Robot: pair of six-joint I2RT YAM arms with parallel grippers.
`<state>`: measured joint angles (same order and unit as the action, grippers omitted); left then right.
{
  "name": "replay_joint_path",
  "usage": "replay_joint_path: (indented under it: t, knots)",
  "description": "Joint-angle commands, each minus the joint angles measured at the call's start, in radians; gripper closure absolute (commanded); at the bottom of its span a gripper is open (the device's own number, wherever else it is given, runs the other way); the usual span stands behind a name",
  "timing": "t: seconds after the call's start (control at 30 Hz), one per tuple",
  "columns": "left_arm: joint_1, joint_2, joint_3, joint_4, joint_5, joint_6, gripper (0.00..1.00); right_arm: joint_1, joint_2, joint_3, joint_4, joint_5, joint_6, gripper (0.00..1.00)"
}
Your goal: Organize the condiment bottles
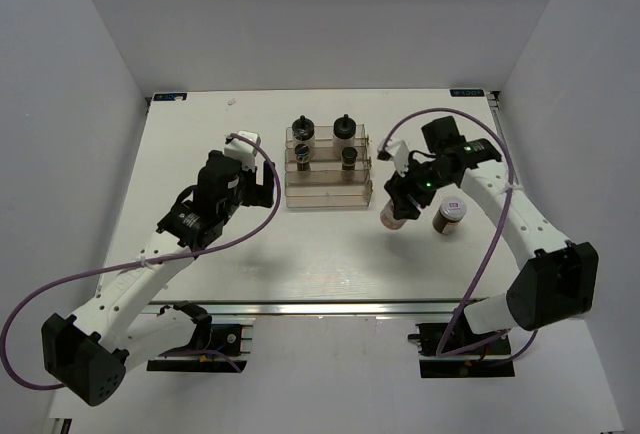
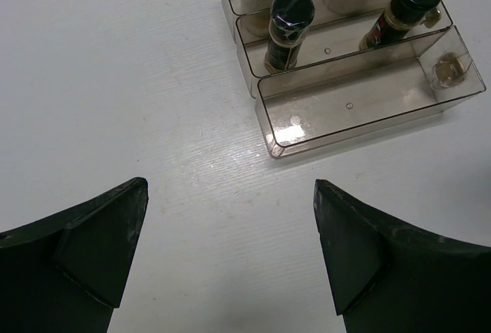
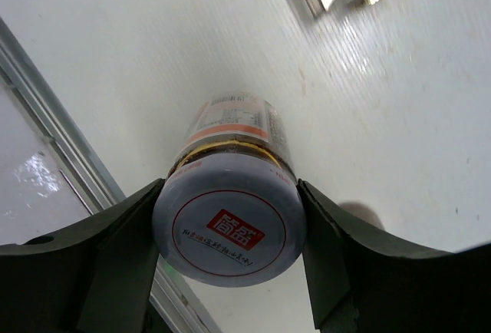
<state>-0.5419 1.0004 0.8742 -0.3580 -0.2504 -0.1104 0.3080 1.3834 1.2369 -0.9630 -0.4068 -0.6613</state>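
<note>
Right wrist view: the right gripper point(image 3: 228, 222) is clamped on the white, red-marked lid of a brownish jar point(image 3: 230, 130), with 1 finger against each side. In the top view this jar is located just right of the clear rack point(image 1: 328, 194), by its near right corner. A 2nd jar point(image 1: 449, 217) is stood on the table point(image 1: 200, 134) further right. In the rack, 2 pale bottles point(image 1: 304, 134) are seated in the far tier and 2 dark bottles point(image 1: 301, 154) in the middle tier. The left gripper point(image 2: 230, 187) is spread wide above the table, left of the rack.

Brownish jar point(image 3: 230, 130) — white, red-marked lid point(image 3: 227, 229)
</note>
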Motion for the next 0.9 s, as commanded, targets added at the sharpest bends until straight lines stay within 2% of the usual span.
replay_joint_path:
  t: [0.0,0.2,0.37,0.6,0.73,0.87]
  knots:
    - [-0.003,-0.034,-0.009,0.019,-0.026,0.011,0.02,0.110,0.046,0.120,0.061,-0.044,0.107,1.00]
    - [-0.003,-0.043,-0.014,0.021,-0.050,0.015,0.02,0.249,0.211,0.347,0.096,0.003,0.169,1.00]
    - [-0.003,-0.045,-0.015,0.021,-0.069,0.018,0.02,0.308,0.367,0.565,0.089,0.011,0.189,1.00]
    - [-0.003,-0.059,-0.018,0.021,-0.112,0.020,0.02,0.358,0.589,0.787,0.148,0.078,0.219,1.00]
    - [-0.003,-0.065,-0.018,0.021,-0.121,0.023,0.02,0.365,0.683,0.884,0.156,0.092,0.239,1.00]
    - [-0.003,-0.069,-0.018,0.021,-0.119,0.025,0.02,0.378,0.713,0.885,0.205,0.098,0.255,1.00]
